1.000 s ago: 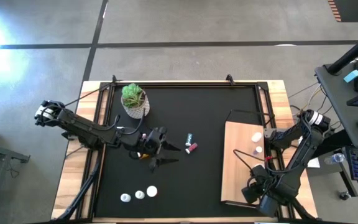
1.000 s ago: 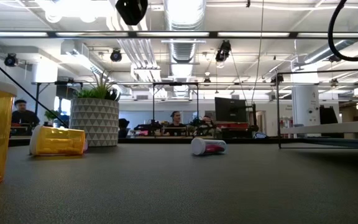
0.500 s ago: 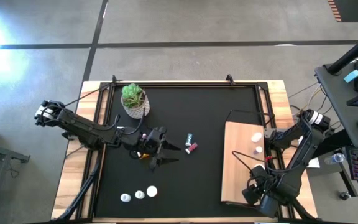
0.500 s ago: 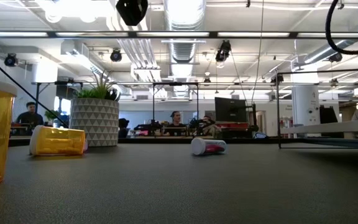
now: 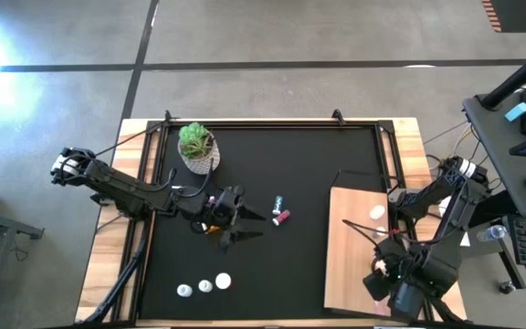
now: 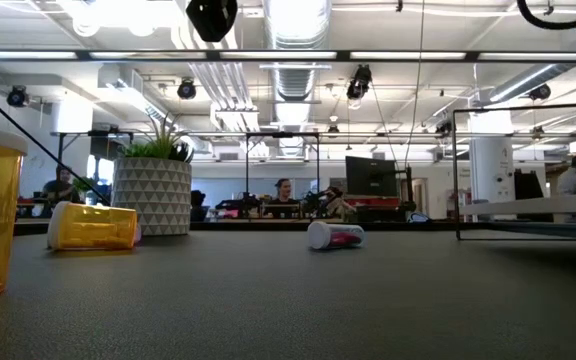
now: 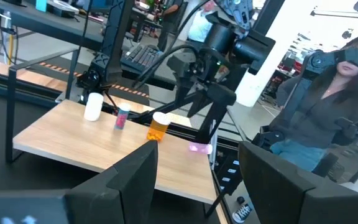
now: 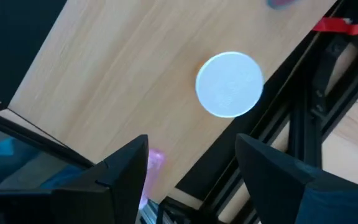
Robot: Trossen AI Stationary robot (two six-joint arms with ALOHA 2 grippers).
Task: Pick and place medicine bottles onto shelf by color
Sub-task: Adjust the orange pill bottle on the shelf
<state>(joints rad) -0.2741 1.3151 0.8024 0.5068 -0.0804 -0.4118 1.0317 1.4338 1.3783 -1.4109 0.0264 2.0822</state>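
Overhead ducts hum while, down at the table's near right corner, the right gripper [image 5: 400, 291] has just let go, fingers parted above a white-capped bottle [image 8: 229, 84] now standing on the shelf [image 5: 350, 265]; one more placed. Left gripper [image 5: 236, 226] waits open mid-mat.

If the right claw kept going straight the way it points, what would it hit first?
Probably the round white bottle cap standing on the pale wooden shelf board. It lies ahead of the open right gripper, though depth is unclear.
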